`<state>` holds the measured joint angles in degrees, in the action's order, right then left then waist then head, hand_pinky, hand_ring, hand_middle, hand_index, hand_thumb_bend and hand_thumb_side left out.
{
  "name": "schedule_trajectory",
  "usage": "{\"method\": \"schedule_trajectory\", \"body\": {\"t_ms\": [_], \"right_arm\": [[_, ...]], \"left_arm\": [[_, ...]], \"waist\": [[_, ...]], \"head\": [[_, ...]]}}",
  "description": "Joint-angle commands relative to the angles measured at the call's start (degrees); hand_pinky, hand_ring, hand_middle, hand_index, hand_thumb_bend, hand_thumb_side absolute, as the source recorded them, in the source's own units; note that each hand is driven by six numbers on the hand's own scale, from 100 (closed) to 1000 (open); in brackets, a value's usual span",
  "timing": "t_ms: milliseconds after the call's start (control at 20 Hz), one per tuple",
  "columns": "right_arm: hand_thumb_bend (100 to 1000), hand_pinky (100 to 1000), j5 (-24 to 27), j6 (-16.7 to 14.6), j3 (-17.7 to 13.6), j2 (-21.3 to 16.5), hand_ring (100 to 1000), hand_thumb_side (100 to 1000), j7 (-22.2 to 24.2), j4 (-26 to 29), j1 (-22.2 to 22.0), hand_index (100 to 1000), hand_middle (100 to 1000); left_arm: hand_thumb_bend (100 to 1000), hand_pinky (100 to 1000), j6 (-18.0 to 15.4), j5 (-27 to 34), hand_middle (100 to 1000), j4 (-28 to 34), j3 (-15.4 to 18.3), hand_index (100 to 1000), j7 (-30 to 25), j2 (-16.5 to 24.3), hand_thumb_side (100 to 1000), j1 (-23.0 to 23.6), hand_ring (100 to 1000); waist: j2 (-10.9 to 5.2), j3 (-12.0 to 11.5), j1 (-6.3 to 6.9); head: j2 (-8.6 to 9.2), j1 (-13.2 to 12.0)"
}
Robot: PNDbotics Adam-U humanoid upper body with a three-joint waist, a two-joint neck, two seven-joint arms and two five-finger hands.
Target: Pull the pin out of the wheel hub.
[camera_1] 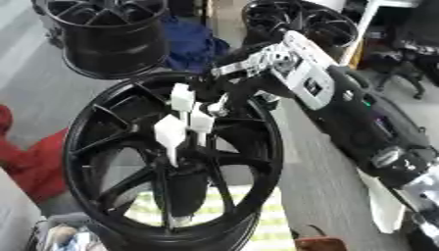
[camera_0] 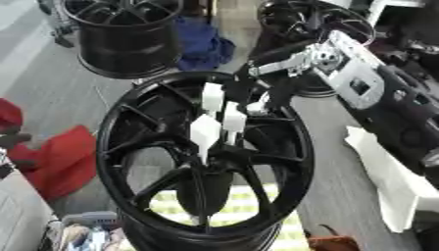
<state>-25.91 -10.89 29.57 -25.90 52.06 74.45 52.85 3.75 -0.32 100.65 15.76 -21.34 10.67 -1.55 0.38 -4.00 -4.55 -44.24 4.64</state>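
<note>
Pins (camera_0: 206, 131) remain seated at the wheel hub (camera_0: 210, 157), frame centre; extraction pending. Right hand (camera_0: 257, 95) reaches them from upper right; fingers open

second black rim (camera_0: 129, 37) far left | blue cloth (camera_0: 204, 43) beside it | red cloth (camera_0: 64, 159) left

Black wheel hub (camera_0: 129, 142); white pins (camera_0: 206, 131); red cloth (camera_0: 64, 159); blue cloth (camera_0: 202, 41).

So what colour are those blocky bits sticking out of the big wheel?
White pins, against the black wheel hub; clearest in the left eye view.
</note>
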Motion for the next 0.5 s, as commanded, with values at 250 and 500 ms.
{"method": "schedule_trajectory", "body": {"t_ms": [250,500], "right_arm": [[126,834,-6.32,-1.14,-1.12,1.18,841,689,-0.09,-0.78,1.01,994,884],[133,826,-8.7,-3.08,-0.65,1.86,834,681,-0.09,-1.72,0.72,961,849]], "left_arm": [[136,704,-0.12,-0.02,760,0.85,-0.04,885,-0.2,1.14,685,-0.51,1000],[133,704,-0.11,-0.06,761,0.85,-0.01,886,-0.22,1.14,687,-0.48,1000]], "waist": [[-0.86,0.11,0.53],[-0.86,0.1,0.47]], "head": [[0.12,0.26],[0.12,0.25]]}}
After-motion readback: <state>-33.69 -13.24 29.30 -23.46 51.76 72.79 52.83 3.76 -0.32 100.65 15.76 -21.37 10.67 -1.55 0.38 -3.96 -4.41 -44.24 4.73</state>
